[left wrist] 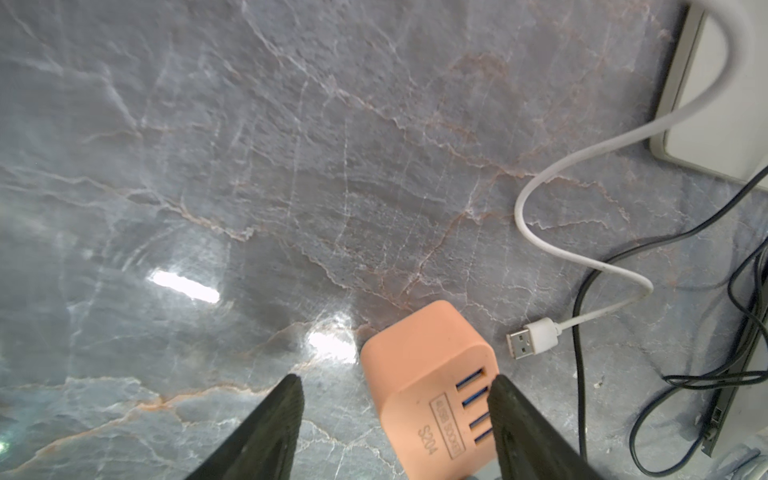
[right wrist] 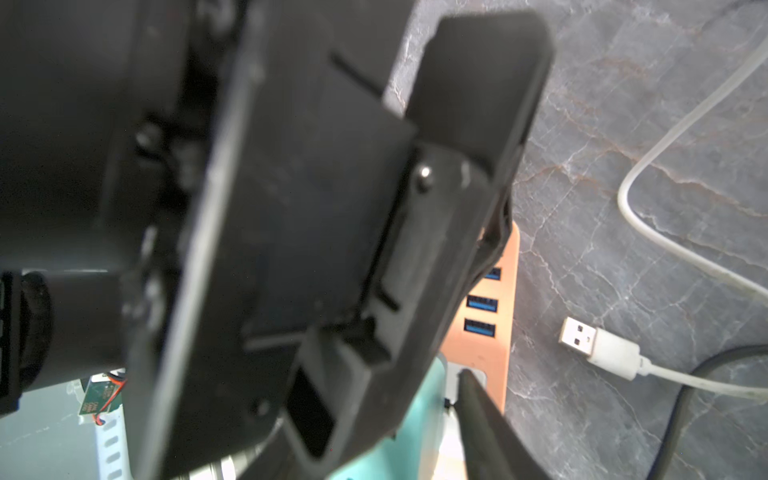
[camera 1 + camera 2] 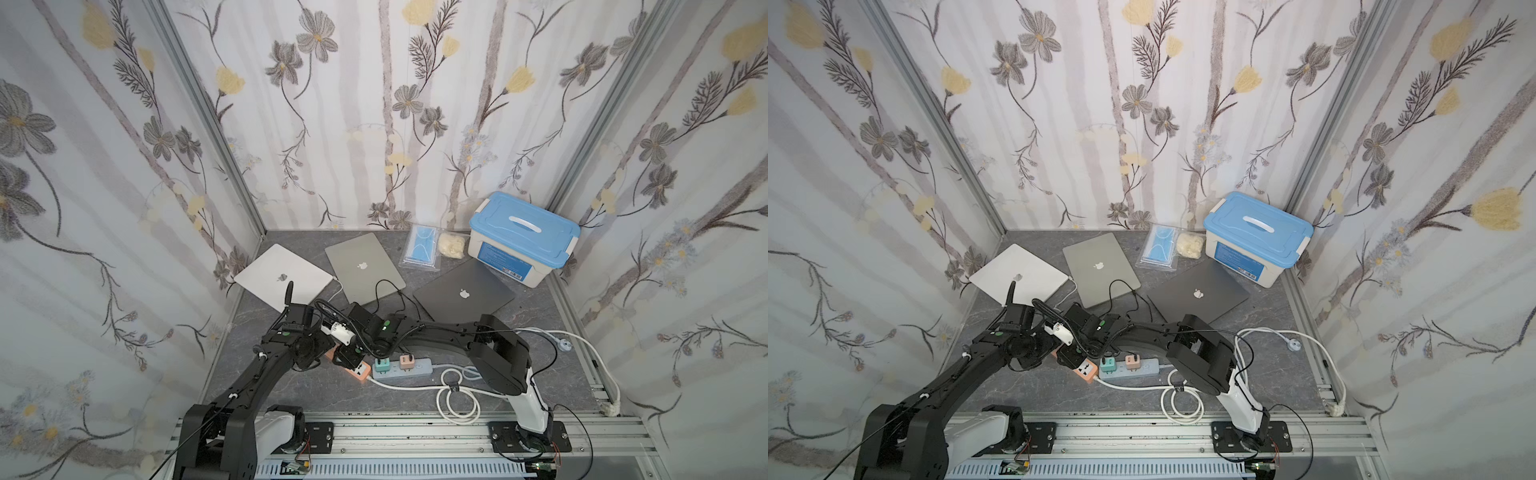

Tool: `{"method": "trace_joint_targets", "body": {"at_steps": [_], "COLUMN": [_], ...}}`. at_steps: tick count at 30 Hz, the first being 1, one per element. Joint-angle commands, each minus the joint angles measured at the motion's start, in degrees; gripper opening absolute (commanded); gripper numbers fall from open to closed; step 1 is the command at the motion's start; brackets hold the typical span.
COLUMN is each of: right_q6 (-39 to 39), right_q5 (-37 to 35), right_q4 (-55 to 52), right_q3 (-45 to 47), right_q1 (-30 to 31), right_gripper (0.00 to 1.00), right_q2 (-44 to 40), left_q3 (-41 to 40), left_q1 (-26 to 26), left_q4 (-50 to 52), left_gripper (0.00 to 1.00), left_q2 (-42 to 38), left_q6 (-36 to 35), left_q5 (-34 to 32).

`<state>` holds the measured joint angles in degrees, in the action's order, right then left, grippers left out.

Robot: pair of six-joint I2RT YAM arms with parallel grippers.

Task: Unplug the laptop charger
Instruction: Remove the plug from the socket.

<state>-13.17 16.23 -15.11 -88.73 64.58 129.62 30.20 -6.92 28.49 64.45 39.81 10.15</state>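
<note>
**Three laptops, one charger plug lying loose**

Three closed laptops sit at the back of the grey marble tabletop (image 1: pixel 291 166): a white one (image 3: pixel 284 276), a silver one (image 3: pixel 363 268) and a dark one (image 3: pixel 463 297). The charger cable (image 1: pixel 536 216) is the white one. It snakes down past the corner of the white laptop to its USB plug (image 1: pixel 534 338). That plug is flat on the tabletop just beside the orange USB block (image 1: pixel 428 390) and not in any of the blue ports, so it's out.

The left claw (image 1: pixel 395 378) is spread wide over the port end of the block. One finger overlaps the port face and the other is well clear of the block, so it isn't gripping anything.

The right claw (image 2: pixel 465 386) is harder to read. Its wrist view is mostly filled by the left arm's black body, and only one finger shows, near the teal adapter (image 3: pixel 380 365). Honestly can't tell if it's wide or narrow.

The teal adapter and a pink one (image 3: pixel 405 360) sit in the pale blue power strip (image 3: pixel 419 368), right next to the orange block.
</note>
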Motion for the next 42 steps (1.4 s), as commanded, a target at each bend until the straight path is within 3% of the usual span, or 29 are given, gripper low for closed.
{"method": "trace_joint_targets", "body": {"at_steps": [1,12,21,32,42], "right_q6": [0.51,0.58,0.51,0.08,-0.02], "right_q5": [-0.93,-3.9,-5.79,-6.23,-7.44], "right_q4": [2.91,2.95,2.58,7.12,7.02], "right_q3": [0.22,0.75,1.42,8.76,8.57], "right_q1": [0.11,0.11,0.11,0.11,0.09], "right_gripper": [0.38,0.18,0.08,0.03,0.0], "right_q2": [0.02,-1.09,-0.73,-1.59,-2.76], "left_q3": [-0.22,-0.75,-2.86,-1.64,-1.69], "left_q1": [0.06,-0.77,-1.7,-1.83,-4.48], "left_q4": [-1.35,-0.6,-0.02,2.41,3.97], "left_gripper": [0.74,0.74,0.73,0.73,0.68], "left_q2": [0.8,1.57,-1.07,-3.18,-1.34], "left_q6": [-0.79,-0.75,1.91,1.54,1.63], "left_q5": [0.13,-1.6,-2.09,-2.35,-6.61]}}
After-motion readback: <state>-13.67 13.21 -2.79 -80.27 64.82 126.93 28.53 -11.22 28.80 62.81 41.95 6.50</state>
